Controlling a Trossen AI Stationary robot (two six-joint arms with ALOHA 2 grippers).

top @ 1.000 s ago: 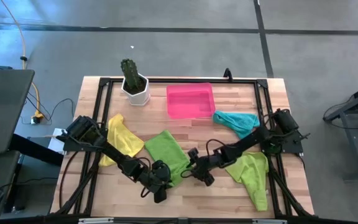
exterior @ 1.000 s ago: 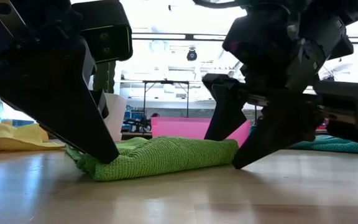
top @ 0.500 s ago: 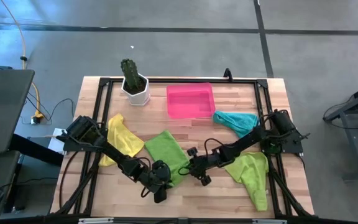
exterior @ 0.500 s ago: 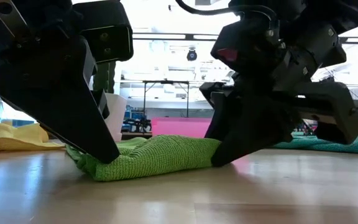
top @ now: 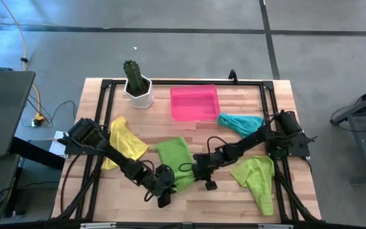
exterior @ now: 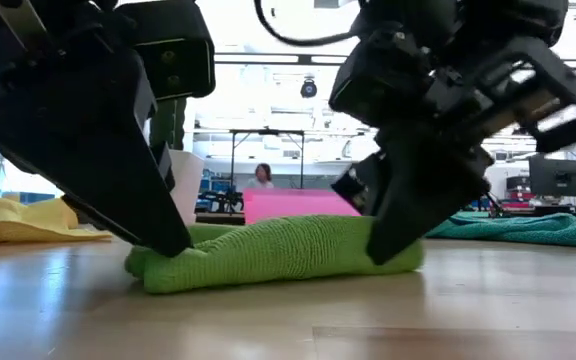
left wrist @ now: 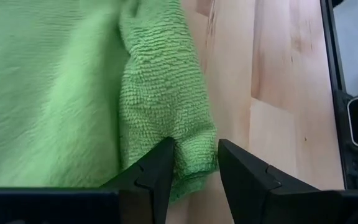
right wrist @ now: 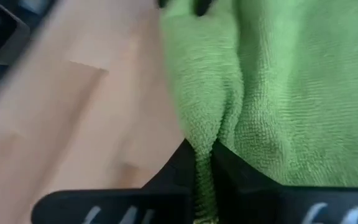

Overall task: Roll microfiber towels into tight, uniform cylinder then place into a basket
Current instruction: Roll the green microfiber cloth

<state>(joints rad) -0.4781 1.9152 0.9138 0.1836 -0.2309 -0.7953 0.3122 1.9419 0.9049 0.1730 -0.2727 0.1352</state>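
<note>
A lime green towel (top: 172,159) lies spread on the table's middle, its near edge rolled into a thick fold (exterior: 268,255) that rests on the wood. My left gripper (left wrist: 194,146) is part open around the fold's left end. My right gripper (right wrist: 204,149) is shut on its right end. Both slant down from the near side. A yellow towel (top: 126,140) lies to the left, a teal towel (top: 240,122) to the right near the back, and a second lime green towel (top: 257,179) at the near right. The pink basket (top: 194,102) stands at the back centre. My left gripper has the rolled fold's left end (left wrist: 191,134) between its two fingers, several layers thick. The fingers slant down from the table's near left. The fold rests on the table. My right gripper pinches the fold's right end (right wrist: 207,134) between its shut fingers, and the cloth puckers into a ridge there. The fingers (exterior: 393,235) slant down from the near right. That end lies on the wood.
A white pot with a cactus (top: 137,86) stands at the back left, next to the basket. A black frame (top: 269,86) runs around the table's edges. Bare wood (top: 189,197) lies in front of the fold.
My right gripper has rolled about its wrist, gone a little toward the towel and shut on the fold's right end. That end has been drawn out toward the right and bunched, while the left end has stayed under my left gripper.
</note>
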